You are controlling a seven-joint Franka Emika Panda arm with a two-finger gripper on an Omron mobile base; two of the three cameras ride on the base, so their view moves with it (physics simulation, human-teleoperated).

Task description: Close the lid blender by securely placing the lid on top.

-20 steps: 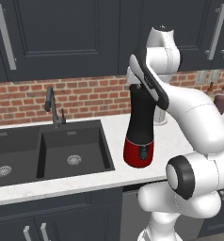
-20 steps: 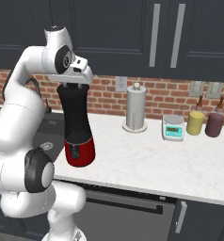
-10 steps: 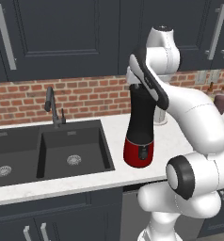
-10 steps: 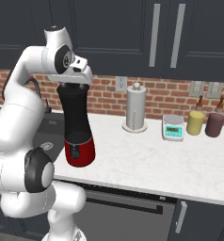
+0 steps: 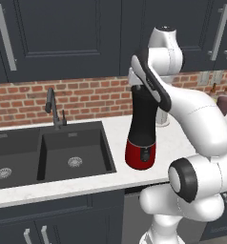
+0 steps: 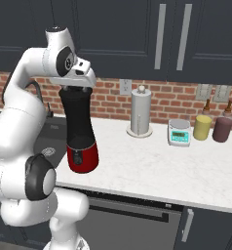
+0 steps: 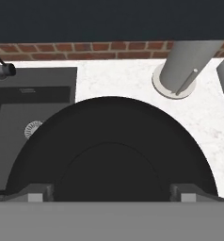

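Observation:
The blender point(image 5: 141, 133) point(image 6: 80, 132) stands upright on the white counter, a black jar on a glossy red base. My gripper point(image 5: 143, 86) point(image 6: 75, 87) sits straight down on its top. In the hand view the lid point(image 7: 111, 127) is a black disc with a raised centre, lying level over the jar's mouth. My gripper point(image 7: 111, 195) has its fingertips point(image 7: 36, 196) standing apart on the two sides of that raised centre, open over the lid. The hand hides the seam between lid and jar in both base views.
A paper-towel roll point(image 6: 140, 113) point(image 7: 189, 59) stands behind and right of the blender. Further right are a small scale point(image 6: 180, 133) and two jars point(image 6: 202, 127). The dark sink point(image 5: 72, 152) and faucet point(image 5: 53, 107) lie to the left. Dark cabinets hang overhead.

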